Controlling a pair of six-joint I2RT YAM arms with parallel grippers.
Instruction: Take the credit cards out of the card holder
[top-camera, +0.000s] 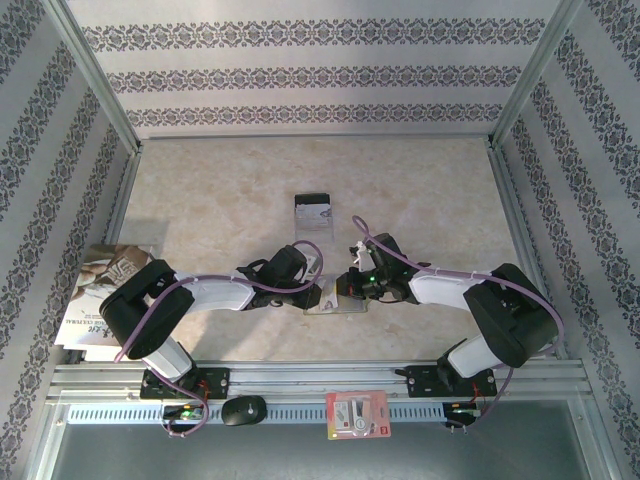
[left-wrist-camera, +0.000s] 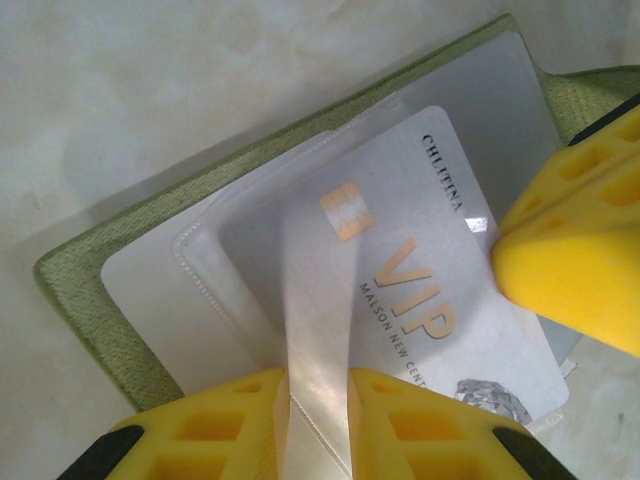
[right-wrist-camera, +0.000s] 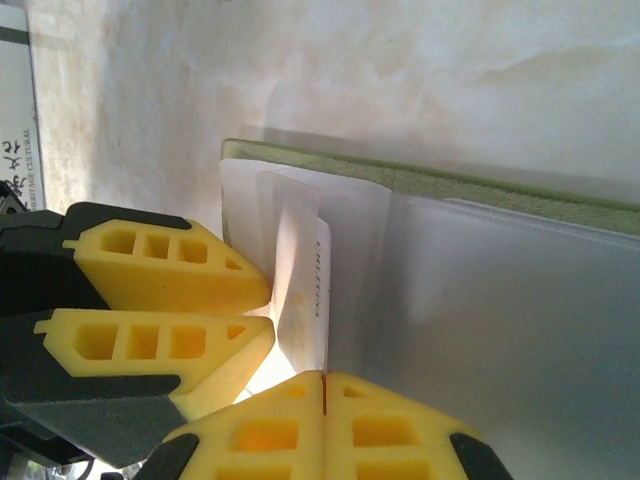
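Note:
The olive-green card holder (left-wrist-camera: 80, 290) lies open on the table between both arms (top-camera: 335, 302), its clear inner pockets facing up. A silver credit card (left-wrist-camera: 420, 270) marked VIP sticks out of one pocket. My left gripper (left-wrist-camera: 318, 385) is part open around a clear pocket leaf of the holder, which stands up between its fingers. My right gripper (right-wrist-camera: 323, 380) is shut on the edge of the VIP card (right-wrist-camera: 318, 275); one of its yellow fingers (left-wrist-camera: 575, 250) covers the card's right side. A clear plastic case, with a black band, lies alone on the table farther back.
A booklet (top-camera: 105, 295) lies at the table's left edge by the left arm. On the front rail sit a red-and-white packet (top-camera: 358, 414) and a small black object (top-camera: 243, 409). Patterned walls close in the table on three sides.

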